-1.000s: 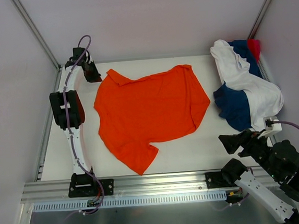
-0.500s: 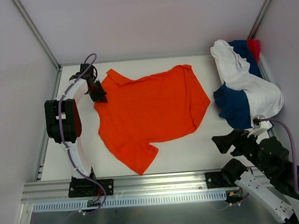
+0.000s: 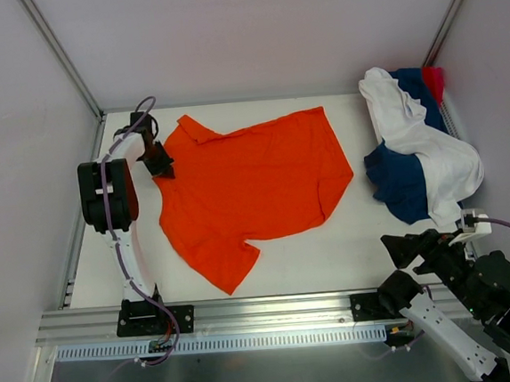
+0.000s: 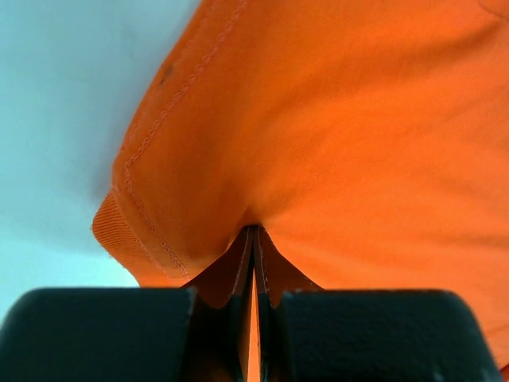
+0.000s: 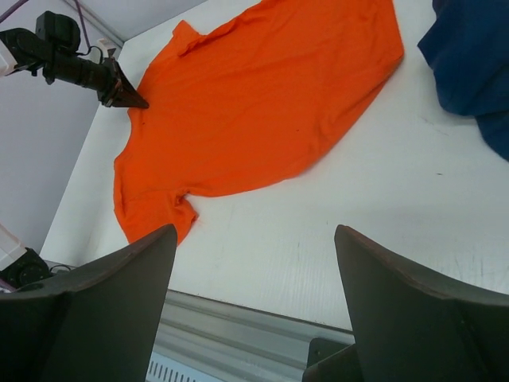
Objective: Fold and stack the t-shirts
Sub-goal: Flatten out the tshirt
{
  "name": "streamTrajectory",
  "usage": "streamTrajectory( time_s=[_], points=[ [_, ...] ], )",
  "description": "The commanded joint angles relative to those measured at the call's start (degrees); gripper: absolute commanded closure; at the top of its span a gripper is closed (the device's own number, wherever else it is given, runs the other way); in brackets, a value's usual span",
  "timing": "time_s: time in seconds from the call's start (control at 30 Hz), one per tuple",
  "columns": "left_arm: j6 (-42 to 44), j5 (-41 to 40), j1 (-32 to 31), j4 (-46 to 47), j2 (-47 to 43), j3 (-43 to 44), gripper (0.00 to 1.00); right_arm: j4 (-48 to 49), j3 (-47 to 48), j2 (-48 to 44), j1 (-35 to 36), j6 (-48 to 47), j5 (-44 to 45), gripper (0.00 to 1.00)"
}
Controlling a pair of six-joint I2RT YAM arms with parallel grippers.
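Observation:
The orange t-shirt lies spread on the white table, its collar toward the far left and one sleeve pointing at the near edge. My left gripper is at the shirt's left edge, shut on a pinch of orange cloth near a stitched hem. The right wrist view shows the same shirt with the left gripper at its edge. My right gripper hovers open over the near right of the table, holding nothing. A white t-shirt, a navy one and a red-pink one lie heaped at the right.
An aluminium rail runs along the near edge of the table. Frame posts rise at both back corners, and pale walls close in the sides. Part of the navy cloth shows at the top right of the right wrist view.
My left gripper came down from the back corner onto the shirt's left edge and shut on it. The shirt has slid slightly left. The right gripper drifted left, then back right.

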Motion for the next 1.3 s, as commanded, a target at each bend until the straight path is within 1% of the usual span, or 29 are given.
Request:
streamTrajectory(
  time_s=[0.0,0.2,0.3,0.37,0.4,0.43,0.47,0.5,0.53,0.57,0.67,0.73,0.77,0.8,0.83,0.87,0.9,0.93,0.97,1.0,1.07,1.1,1.13,1.17,1.2,1.23,1.27],
  points=[
    [2.49,-4.06,3.33,-1.87,2.41,3.56,1.00,-1.23,1.69,-1.90,0.13,-2.25,2.67,0.15],
    [3.27,-0.90,7.11,-3.54,6.10,10.50,1.00,-1.23,1.78,-0.32,0.22,-4.80,4.60,0.13],
    [4.85,-0.20,7.55,-4.16,9.08,16.12,1.00,-1.23,1.69,-0.32,0.30,-6.12,5.22,0.12],
    [6.61,1.64,7.55,-4.16,10.14,21.21,0.99,-1.23,1.52,-0.32,0.30,-6.73,5.74,0.12],
    [6.88,3.83,7.38,-4.16,10.58,22.97,0.92,-1.23,1.26,-0.32,0.22,-6.91,6.01,0.12],
    [7.23,5.41,7.47,-4.16,10.58,25.95,0.69,-1.23,1.08,-0.32,0.30,-6.91,6.10,0.12],
    [7.41,6.65,7.47,-4.16,10.24,27.11,0.57,-1.23,0.82,-0.32,0.30,-6.91,6.27,0.11],
    [7.32,8.49,7.38,-4.08,9.01,28.25,0.43,-1.05,0.12,-0.32,0.30,-6.65,6.27,0.11],
    [7.41,9.46,6.86,-3.99,8.39,30.35,0.21,-0.88,-0.32,-0.32,0.30,-6.48,6.27,0.11],
    [7.76,10.52,6.50,-3.99,7.60,31.33,0.01,-0.70,-0.85,-0.32,0.39,-6.39,6.19,0.11],
    [7.41,15.17,4.75,-3.55,3.91,33.71,0.01,0.88,-1.65,2.14,0.22,-5.34,5.84,0.11],
    [7.06,16.15,3.52,-3.46,1.98,35.02,0.01,4.38,-2.17,4.15,0.22,-4.37,4.35,0.11],
    [6.36,17.46,2.56,-3.46,1.54,35.29,0.01,5.96,-2.61,5.21,0.22,-4.28,2.16,0.11],
    [5.75,19.21,2.20,-3.37,0.84,34.86,0.01,10.24,-3.39,6.44,0.22,-4.10,0.84,0.11],
    [3.39,23.32,1.85,-3.37,0.31,34.16,0.01,12.81,-5.66,9.41,0.30,-3.84,-1.18,0.11],
    [2.93,25.53,1.06,-3.46,-0.05,33.54,0.01,15.27,-7.08,11.35,0.22,-3.58,-2.24,0.11],
    [2.49,26.69,0.36,-3.46,-1.70,32.49,0.01,20.69,-8.31,13.63,0.13,-3.23,-3.47,0.11],
    [2.49,26.87,-0.52,-3.37,-2.85,29.17,0.01,23.62,-9.37,16.09,0.21,-2.87,-4.70,0.11],
    [3.79,25.83,-1.14,-3.28,-4.17,27.49,0.01,26.34,-10.68,21.95,0.22,-2.96,-7.50,0.11],
    [4.16,24.86,-3.76,-3.20,-7.14,22.95,0.01,31.59,-10.96,25.23,0.22,-3.22,-8.83,0.10],
    [5.73,23.89,-5.27,-3.02,-9.97,18.79,0.01,36.98,-10.88,32.25,-0.05,-4.97,-12.25,0.08],
    [5.83,22.76,-6.15,-2.85,-13.03,16.25,0.01,40.57,-10.09,39.60,-0.48,-5.42,-13.75,0.08],
    [5.92,22.31,-6.42,-2.67,-14.45,11.00,0.01,42.00,-9.04,43.59,-1.18,-5.59,-15.59,0.08],
    [5.66,21.61,-6.59,-1.71,-16.03,8.08,0.01,43.41,-8.16,47.63,-3.63,-5.16,-22.31,0.08],
    [5.74,20.65,-6.94,-0.66,-19.79,1.26,0.01,46.47,-6.41,54.89,-5.13,-4.11,-25.34,0.09],
    [5.65,20.11,-7.21,0.92,-22.00,-2.98,0.01,48.41,-6.04,58.10,-6.36,-2.97,-30.07,0.10],
    [5.57,19.59,-7.65,4.76,-26.29,-6.77,0.01,51.74,-5.60,60.83,-7.86,-1.74,-31.24,0.12]
  ],
)
